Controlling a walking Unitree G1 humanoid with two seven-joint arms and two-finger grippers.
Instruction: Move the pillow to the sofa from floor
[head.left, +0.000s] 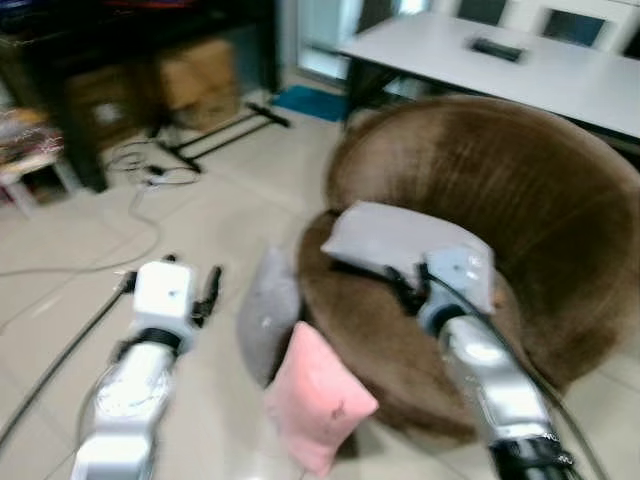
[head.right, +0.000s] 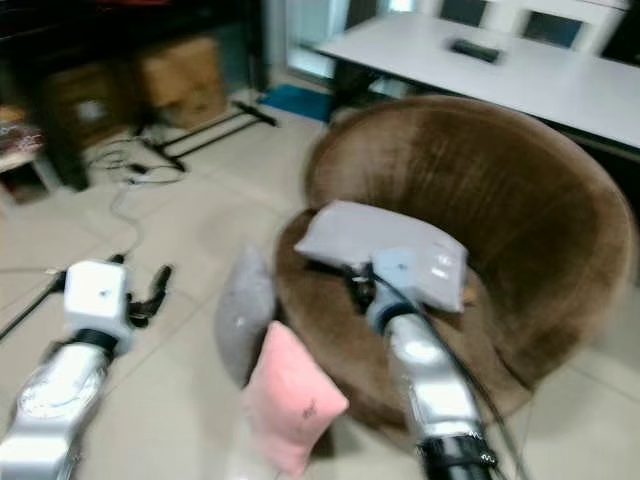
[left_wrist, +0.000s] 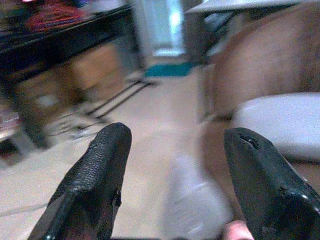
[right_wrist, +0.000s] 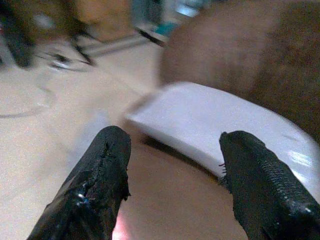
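A round brown sofa chair stands in front of me. A pale grey pillow lies on its seat. My right gripper is open just in front of that pillow's near edge, the pillow lying beyond its spread fingers, nothing between them. On the tiled floor a darker grey pillow and a pink pillow lean against the sofa's front. My left gripper hovers open over the floor, to the left of the grey floor pillow.
A white table with a dark remote stands behind the sofa. Cardboard boxes, a dark shelf, a black stand's legs and loose cables occupy the far left floor.
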